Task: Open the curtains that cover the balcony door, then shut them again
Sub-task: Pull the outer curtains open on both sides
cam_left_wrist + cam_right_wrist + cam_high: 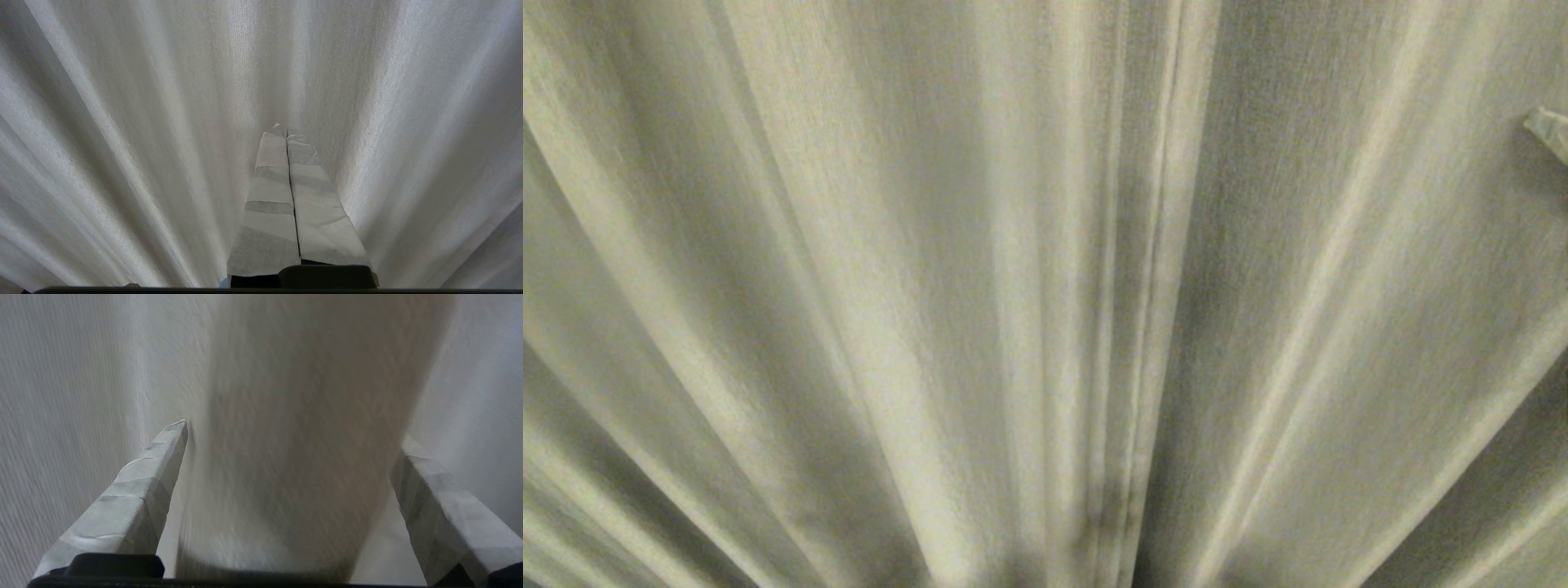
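Note:
Cream-beige pleated curtains fill the whole head view, and the edges of two panels meet in a vertical seam right of centre. The balcony door is hidden behind them. My right gripper is open, its taped fingers standing wide on either side of a thick fold of curtain. One of its fingertips shows at the head view's right edge. My left gripper is shut with nothing in it, its tips pointing at the curtain fabric.

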Motion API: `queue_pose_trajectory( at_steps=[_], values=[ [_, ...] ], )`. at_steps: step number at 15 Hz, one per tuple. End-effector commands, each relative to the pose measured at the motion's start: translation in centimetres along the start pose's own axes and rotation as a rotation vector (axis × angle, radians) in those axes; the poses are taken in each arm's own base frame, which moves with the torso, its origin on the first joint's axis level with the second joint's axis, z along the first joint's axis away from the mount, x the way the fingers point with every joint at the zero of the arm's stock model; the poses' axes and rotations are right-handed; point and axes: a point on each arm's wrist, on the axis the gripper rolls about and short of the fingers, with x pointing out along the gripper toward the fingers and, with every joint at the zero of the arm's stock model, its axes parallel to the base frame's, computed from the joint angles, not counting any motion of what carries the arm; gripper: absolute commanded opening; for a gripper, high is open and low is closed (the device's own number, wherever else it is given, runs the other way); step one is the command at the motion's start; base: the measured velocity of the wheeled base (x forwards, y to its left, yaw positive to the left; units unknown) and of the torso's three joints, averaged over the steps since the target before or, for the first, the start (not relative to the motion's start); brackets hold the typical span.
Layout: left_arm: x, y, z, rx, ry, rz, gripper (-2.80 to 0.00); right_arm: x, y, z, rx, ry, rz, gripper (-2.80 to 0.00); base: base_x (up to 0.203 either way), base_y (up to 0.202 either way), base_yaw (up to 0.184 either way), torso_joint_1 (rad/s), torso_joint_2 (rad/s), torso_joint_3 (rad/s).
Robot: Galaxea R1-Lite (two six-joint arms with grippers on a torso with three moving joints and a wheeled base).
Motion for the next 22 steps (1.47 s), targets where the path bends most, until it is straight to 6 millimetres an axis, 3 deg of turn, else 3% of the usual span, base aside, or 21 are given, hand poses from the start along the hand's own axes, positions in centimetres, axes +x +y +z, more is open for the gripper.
queue_pose_trajectory(
  at_steps=[1,8,9,17,22],
  values=[
    [0.0,0.0,0.0,0.0,0.0,0.001,-2.8,2.0,-0.2,-1.0,0.007,0.022,0.028,0.0,0.0,0.0,0.0,0.0,0.0,0.0],
    [0.0,0.0,0.0,0.0,0.0,0.001,-2.8,3.2,-0.8,-1.4,0.056,0.024,0.113,0.0,0.0,0.0,0.0,0.0,0.0,0.0],
    [0.0,0.0,0.0,0.0,0.0,0.001,-2.8,3.4,-0.8,-1.4,0.056,0.024,0.115,-2.8,0.0,0.0,0.0,0.0,0.0,0.0],
    [0.0,0.0,0.0,0.0,0.0,0.001,-2.8,4.3,-1.2,1.0,0.06,-0.058,0.12,-2.8,0.0,0.0,0.0,0.0,0.0,0.0],
    [0.0,0.0,0.0,0.0,0.0,0.001,-2.8,4.2,-1.2,1.1,0.06,-0.06,0.12,-2.8,0.0,0.0,0.0,0.0,0.0,0.0]
  ],
)
